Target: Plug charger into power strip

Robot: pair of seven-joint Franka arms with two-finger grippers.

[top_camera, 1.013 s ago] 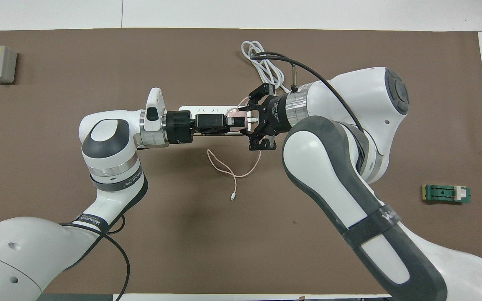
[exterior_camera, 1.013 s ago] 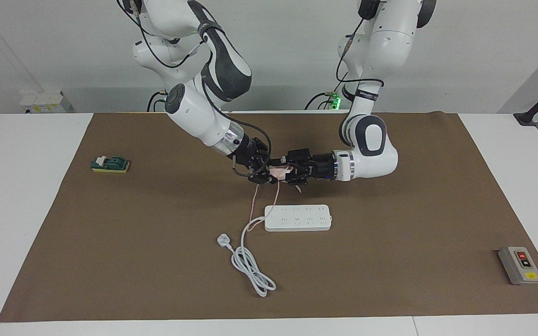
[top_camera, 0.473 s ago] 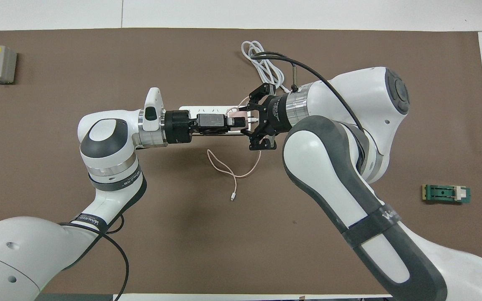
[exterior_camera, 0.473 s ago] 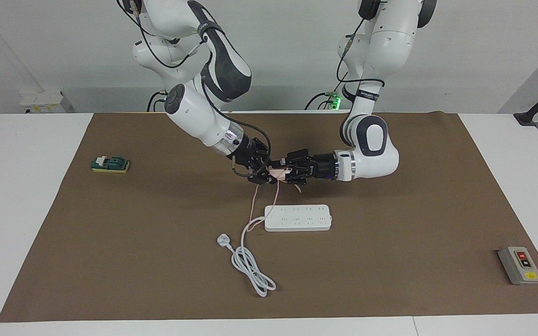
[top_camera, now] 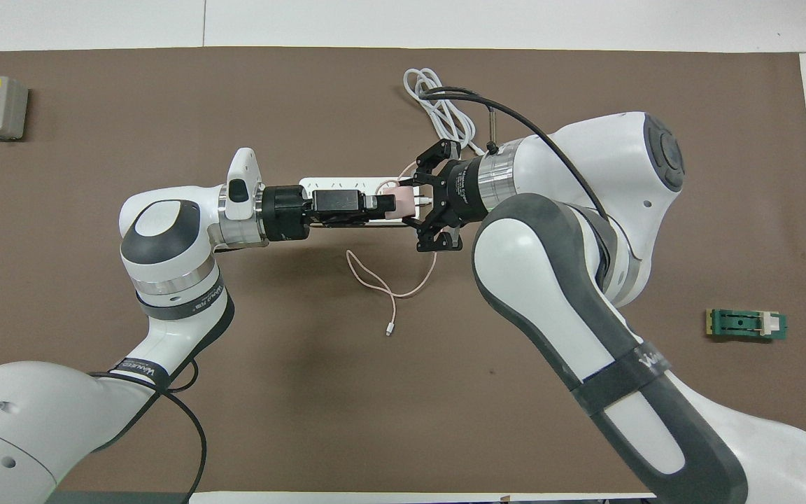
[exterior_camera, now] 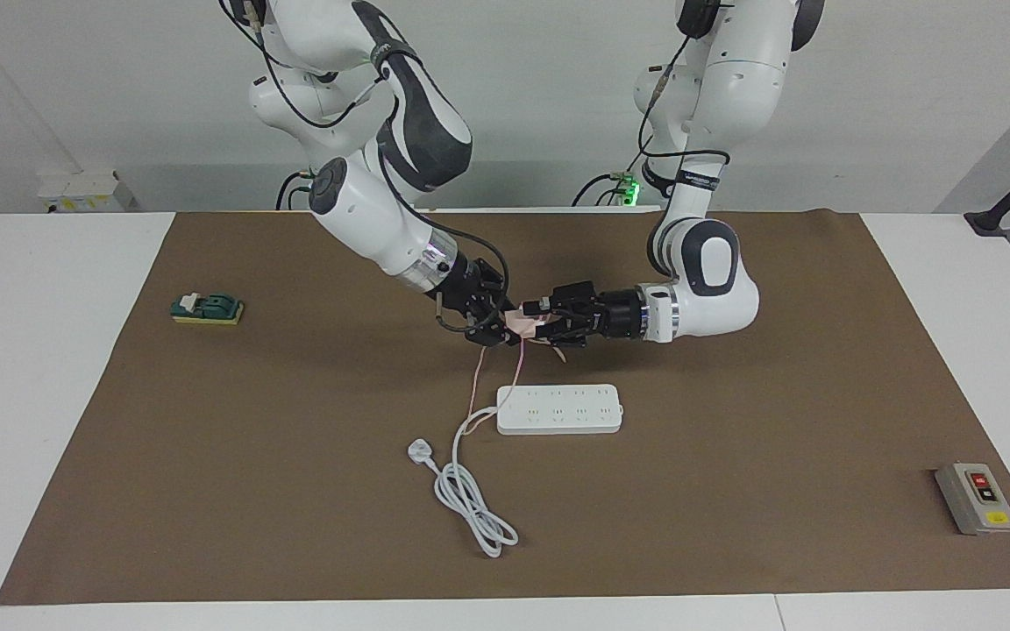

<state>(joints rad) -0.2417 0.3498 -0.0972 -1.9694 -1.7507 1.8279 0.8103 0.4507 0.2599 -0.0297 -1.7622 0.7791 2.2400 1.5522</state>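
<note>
Brown matting (exterior_camera: 733, 491) covers most of a white worktop (exterior_camera: 40, 368) in front of a pale wall, and both arms reach in over the middle of it. The right gripper (exterior_camera: 498, 322) comes down at a slant from the right arm's end, and its fingers are clamped on the charger (exterior_camera: 526, 323), a small pale pink cube held up in the air. The left gripper (exterior_camera: 549, 321) lies nearly level and meets the charger from the left arm's end; its fingers close in on the pink cube, but how firmly they press on it cannot be told. From overhead the charger (top_camera: 400, 202) sits between the left gripper (top_camera: 387, 204) and the right gripper (top_camera: 422, 204), with both sets of fingers right at it.

Below the fingers, on the mat, lies the power strip (exterior_camera: 560, 408), a flat white bar with two rows of sockets; in the overhead view only part of it (top_camera: 336, 183) shows past the left gripper. The charger is above it and not in any socket. The thin pink cable (top_camera: 382, 283) drops from the charger and loops on the mat, ending in a tiny connector (top_camera: 388, 332) well clear of the fingers.

The strip's thick white cord (exterior_camera: 470, 499) coils away from it to a white three-pin plug (exterior_camera: 419, 452). A grey switch box (exterior_camera: 977, 498) with red and yellow buttons rests toward the left arm's end, and a green block (exterior_camera: 207, 308) toward the right arm's end.
</note>
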